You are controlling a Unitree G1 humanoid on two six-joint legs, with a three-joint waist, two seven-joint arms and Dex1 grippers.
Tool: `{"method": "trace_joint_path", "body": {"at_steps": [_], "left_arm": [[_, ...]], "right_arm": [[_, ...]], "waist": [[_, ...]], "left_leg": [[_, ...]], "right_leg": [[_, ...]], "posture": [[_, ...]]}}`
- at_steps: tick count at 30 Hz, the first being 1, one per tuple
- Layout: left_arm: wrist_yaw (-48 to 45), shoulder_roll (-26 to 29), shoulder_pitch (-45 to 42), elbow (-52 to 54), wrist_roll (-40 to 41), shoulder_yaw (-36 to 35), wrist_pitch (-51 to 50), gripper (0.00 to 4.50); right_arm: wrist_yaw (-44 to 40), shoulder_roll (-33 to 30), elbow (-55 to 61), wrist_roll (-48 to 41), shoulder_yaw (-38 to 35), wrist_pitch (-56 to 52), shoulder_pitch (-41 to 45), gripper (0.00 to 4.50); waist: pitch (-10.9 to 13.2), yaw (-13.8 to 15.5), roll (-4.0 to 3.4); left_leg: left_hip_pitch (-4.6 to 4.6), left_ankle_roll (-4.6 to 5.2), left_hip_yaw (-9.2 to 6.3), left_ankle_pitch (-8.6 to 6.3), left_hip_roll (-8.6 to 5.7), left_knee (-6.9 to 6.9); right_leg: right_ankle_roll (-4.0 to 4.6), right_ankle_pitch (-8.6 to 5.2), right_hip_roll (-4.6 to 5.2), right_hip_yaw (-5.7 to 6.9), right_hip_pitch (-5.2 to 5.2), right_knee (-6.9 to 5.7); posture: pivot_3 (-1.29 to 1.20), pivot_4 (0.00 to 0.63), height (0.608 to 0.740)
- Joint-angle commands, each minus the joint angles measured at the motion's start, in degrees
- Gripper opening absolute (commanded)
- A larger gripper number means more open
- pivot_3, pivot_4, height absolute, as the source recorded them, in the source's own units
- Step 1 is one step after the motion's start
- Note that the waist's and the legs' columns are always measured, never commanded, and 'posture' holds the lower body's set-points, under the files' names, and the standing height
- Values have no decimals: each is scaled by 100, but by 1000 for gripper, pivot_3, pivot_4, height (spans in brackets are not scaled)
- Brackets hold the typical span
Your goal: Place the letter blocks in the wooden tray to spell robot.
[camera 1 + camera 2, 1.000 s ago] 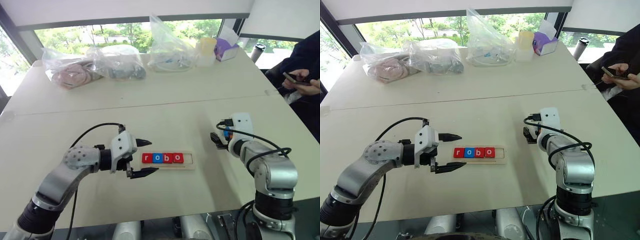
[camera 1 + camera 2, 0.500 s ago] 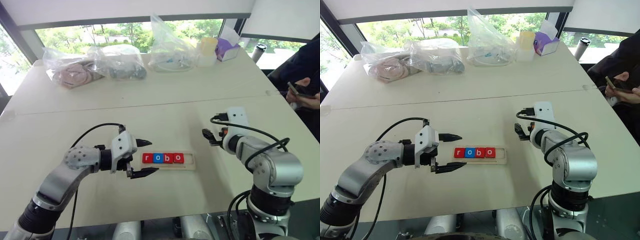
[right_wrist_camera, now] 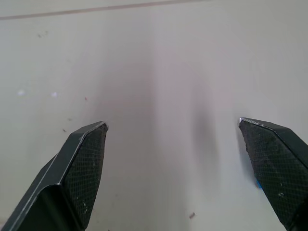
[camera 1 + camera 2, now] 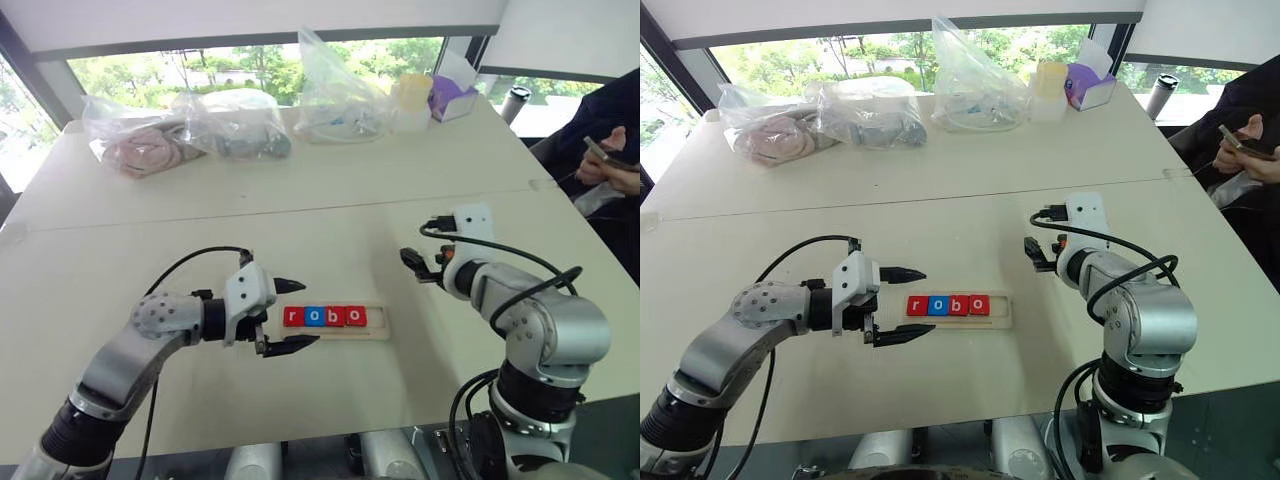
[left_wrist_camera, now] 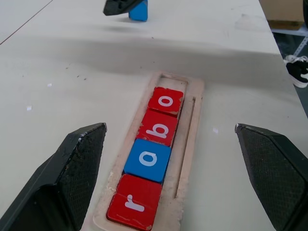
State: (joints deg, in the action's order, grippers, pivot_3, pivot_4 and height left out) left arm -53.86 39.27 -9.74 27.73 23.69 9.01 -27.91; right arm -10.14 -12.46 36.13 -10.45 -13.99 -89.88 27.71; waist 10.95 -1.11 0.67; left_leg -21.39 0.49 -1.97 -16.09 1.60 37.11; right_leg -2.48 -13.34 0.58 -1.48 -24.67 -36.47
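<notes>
The pale, smooth tabletop [image 4: 330, 215] spans the scene, with a seam running across its middle. At its far edge lie crumpled clear plastic bags [image 4: 190, 125] and a small purple box [image 4: 452, 97]. A person's hand [image 4: 612, 168] holding a phone shows at the right edge.

The left gripper [image 4: 288, 315] sits low over the tabletop just beside the left end of the wooden tray [image 5: 190, 144], its two black, pointed, textured fingers [image 5: 79, 163] spread wide and holding nothing. The right gripper [image 4: 418, 265] hangs above the tabletop well to the right of the tray, its fingers [image 3: 82, 159] likewise wide apart; a small blue block [image 5: 138, 11] shows right by one fingertip in the left wrist view, though a grip on it cannot be made out.

The tray is a long, narrow strip of pale wood with a thin raised rim. Four flat square letter blocks [image 5: 153, 156] lie in it in a row, touching: red r, blue o, red b, red o. The slot at the right end is open.
</notes>
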Motion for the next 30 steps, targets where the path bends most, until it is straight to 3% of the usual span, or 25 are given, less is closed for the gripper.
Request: {"method": "trace_joint_path", "body": {"at_steps": [1,8,13,20,30], "left_arm": [[-24,-1,-47,88,-6,-9,99,4500],[-41,4,-46,73,-20,0,121,4500],[-63,-19,-77,53,-41,32,135,4500],[-110,-16,-131,3,-50,37,154,4500],[-75,-11,-111,6,-52,14,159,4500]], "right_arm": [[-45,-127,237,-67,-71,233,112,4435],[13,-720,113,123,4,541,-387,4435],[57,-801,93,131,49,643,-602,4435],[-3,-568,196,-40,141,475,-736,4435],[-84,-153,333,-257,82,13,-290,4435]], "waist": [[0,0,0],[0,10,0],[0,-11,0],[1,-1,0],[1,-2,-1]], "left_leg": [[0,0,0,0,0,-1],[-4,0,1,0,-1,-2],[-1,0,1,0,1,-5],[-3,0,1,0,1,-5],[-3,0,1,0,2,-5]], "right_leg": [[0,0,0,0,0,0],[-3,-3,2,0,0,8],[-8,-6,-1,0,-1,8],[-9,-7,-1,0,-1,9],[-8,-6,0,0,-1,10]], "posture": [[0,150,740],[0,150,740],[0,150,740],[0,150,740],[0,150,740]]}}
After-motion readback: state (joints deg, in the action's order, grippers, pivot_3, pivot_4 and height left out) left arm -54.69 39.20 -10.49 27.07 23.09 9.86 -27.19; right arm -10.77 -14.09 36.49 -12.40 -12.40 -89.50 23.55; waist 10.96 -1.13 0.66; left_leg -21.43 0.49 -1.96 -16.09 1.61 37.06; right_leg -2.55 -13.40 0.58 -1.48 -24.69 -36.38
